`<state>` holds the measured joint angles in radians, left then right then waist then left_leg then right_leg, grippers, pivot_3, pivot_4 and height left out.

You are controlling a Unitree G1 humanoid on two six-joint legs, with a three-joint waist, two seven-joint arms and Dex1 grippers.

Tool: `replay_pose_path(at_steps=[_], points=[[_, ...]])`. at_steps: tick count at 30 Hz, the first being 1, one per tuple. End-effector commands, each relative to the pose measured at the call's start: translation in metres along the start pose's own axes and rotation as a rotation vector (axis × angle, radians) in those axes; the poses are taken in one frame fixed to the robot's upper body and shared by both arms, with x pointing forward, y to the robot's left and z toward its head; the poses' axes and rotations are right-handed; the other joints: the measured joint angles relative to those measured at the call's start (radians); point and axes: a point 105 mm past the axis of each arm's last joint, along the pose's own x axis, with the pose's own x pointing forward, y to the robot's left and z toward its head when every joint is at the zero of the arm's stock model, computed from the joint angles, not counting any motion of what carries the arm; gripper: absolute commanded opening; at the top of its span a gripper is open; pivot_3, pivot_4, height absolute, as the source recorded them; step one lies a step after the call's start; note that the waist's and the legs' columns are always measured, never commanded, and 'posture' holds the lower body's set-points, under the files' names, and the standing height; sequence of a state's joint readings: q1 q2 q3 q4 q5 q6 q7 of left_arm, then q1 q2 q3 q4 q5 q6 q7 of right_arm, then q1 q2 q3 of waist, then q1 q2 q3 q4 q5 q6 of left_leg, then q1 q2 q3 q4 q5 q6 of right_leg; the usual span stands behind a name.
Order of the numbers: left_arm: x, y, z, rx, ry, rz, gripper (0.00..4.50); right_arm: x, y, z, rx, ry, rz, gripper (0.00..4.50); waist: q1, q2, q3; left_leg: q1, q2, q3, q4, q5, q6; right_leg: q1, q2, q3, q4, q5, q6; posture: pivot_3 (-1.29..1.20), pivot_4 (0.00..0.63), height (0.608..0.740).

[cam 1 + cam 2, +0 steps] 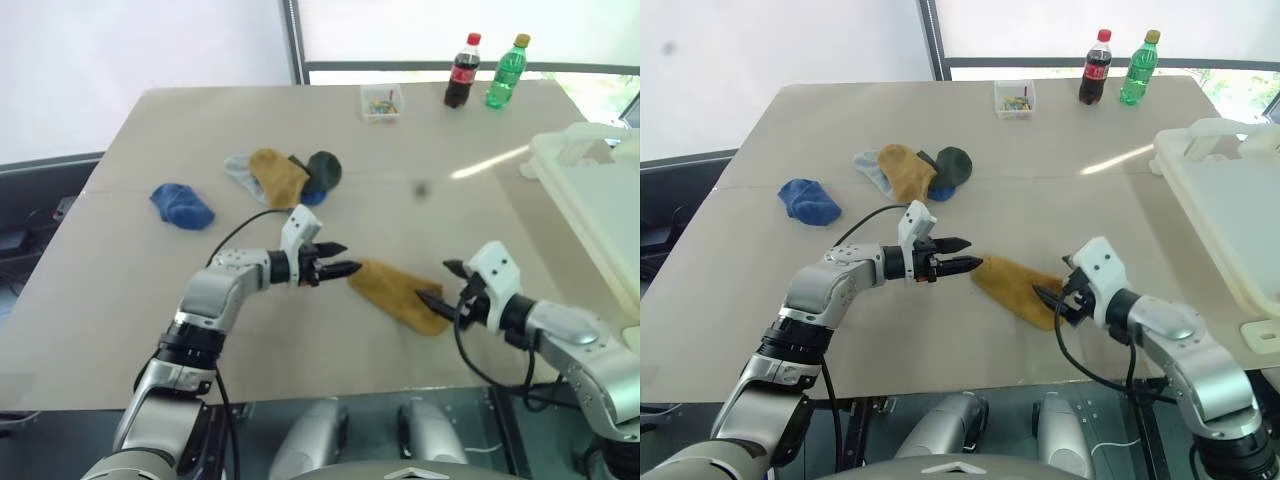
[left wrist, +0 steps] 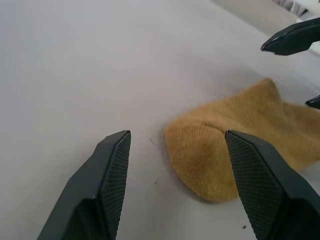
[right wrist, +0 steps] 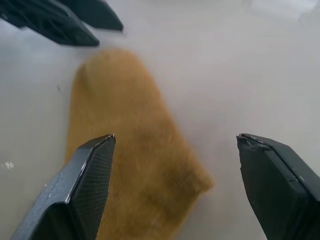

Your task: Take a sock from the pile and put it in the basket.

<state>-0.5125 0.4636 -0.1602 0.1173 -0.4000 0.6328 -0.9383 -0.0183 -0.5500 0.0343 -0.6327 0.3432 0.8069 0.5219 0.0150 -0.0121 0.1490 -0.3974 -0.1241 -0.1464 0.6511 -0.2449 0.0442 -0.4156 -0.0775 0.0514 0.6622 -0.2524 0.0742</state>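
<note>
A mustard yellow sock (image 1: 392, 290) lies flat on the table, apart from the pile (image 1: 285, 176) of yellow, grey, dark green and blue socks further back. My left gripper (image 1: 350, 258) is open, its tips just at the sock's left end (image 2: 220, 160). On the other side my right gripper (image 1: 436, 282) is open at the sock's right end (image 3: 125, 150), holding nothing. Nothing grips the sock. The cream-white basket (image 1: 585, 185) stands at the table's right edge.
A lone blue sock (image 1: 182, 205) lies left of the pile. A small clear box (image 1: 381, 102), a cola bottle (image 1: 462, 72) and a green bottle (image 1: 506, 73) stand along the table's far edge.
</note>
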Motion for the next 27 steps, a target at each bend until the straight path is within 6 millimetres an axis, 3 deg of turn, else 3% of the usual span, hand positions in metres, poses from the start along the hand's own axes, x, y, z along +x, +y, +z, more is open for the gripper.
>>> replay_pose_path(at_steps=[1,2,3,5,8,9,16,21,27], points=[[0.017,-0.007,-0.004,0.052,0.058,-0.045,3.18,0.006,-0.002,-0.015,0.010,0.046,-0.073,3.00,0.000,0.000,0.000,0.000,0.000,0.000,0.000,0.000,0.000,0.000,0.000,0.000,0.000,0.000,0.000,0.00,0.150,0.740],[0.021,-0.006,-0.008,0.048,0.076,-0.038,2.67,0.006,-0.002,-0.017,0.002,0.056,-0.073,2.52,0.000,0.000,0.000,0.000,-0.001,0.000,0.001,0.000,0.000,0.000,0.000,0.000,0.000,0.000,0.000,0.00,0.150,0.740],[0.025,-0.007,-0.010,0.046,0.087,-0.042,2.62,0.007,-0.002,-0.021,-0.005,0.071,-0.068,2.21,-0.001,0.000,0.000,0.000,-0.001,0.000,0.001,0.000,0.000,0.000,0.000,0.000,0.000,0.000,0.000,0.00,0.150,0.740],[0.029,-0.010,-0.013,0.044,0.091,-0.059,1.99,0.008,-0.003,-0.026,-0.021,0.093,-0.063,1.57,-0.001,0.000,0.000,0.001,-0.001,0.000,0.001,0.000,0.000,0.001,0.000,0.000,0.000,0.000,0.000,0.00,0.150,0.740],[0.031,-0.016,-0.011,0.021,0.070,-0.081,0.67,0.007,-0.006,-0.028,-0.077,0.107,-0.058,0.22,-0.002,0.000,0.000,0.001,-0.001,0.000,0.001,0.000,0.000,0.001,0.000,0.000,0.000,0.000,0.000,0.00,0.150,0.740],[0.028,-0.019,-0.009,0.007,0.056,-0.089,0.19,0.006,-0.009,-0.027,-0.098,0.104,-0.055,0.00,-0.002,0.000,0.000,0.001,-0.001,0.000,0.001,0.000,0.000,0.001,0.000,0.000,0.000,0.000,0.000,0.00,0.150,0.740],[-0.007,-0.036,0.000,-0.097,0.005,-0.072,0.07,0.001,-0.020,-0.010,-0.282,0.080,0.075,0.00,-0.009,0.000,0.000,0.001,0.000,0.000,0.001,0.000,0.000,0.001,0.000,0.000,0.000,0.000,0.000,0.00,0.150,0.740],[-0.025,-0.053,-0.007,-0.133,0.020,-0.032,0.07,0.006,-0.017,-0.004,-0.355,0.098,0.216,0.00,-0.010,-0.001,0.000,0.001,0.000,0.000,0.001,0.000,0.000,0.001,0.000,0.000,0.000,0.000,0.000,0.00,0.150,0.740],[-0.034,-0.062,-0.025,-0.145,0.055,0.027,0.07,0.013,-0.005,-0.013,-0.453,0.119,0.321,0.00,-0.003,0.000,0.000,0.001,0.000,0.001,0.001,0.000,0.000,0.001,0.000,0.000,0.000,0.000,0.000,0.00,0.150,0.740]])
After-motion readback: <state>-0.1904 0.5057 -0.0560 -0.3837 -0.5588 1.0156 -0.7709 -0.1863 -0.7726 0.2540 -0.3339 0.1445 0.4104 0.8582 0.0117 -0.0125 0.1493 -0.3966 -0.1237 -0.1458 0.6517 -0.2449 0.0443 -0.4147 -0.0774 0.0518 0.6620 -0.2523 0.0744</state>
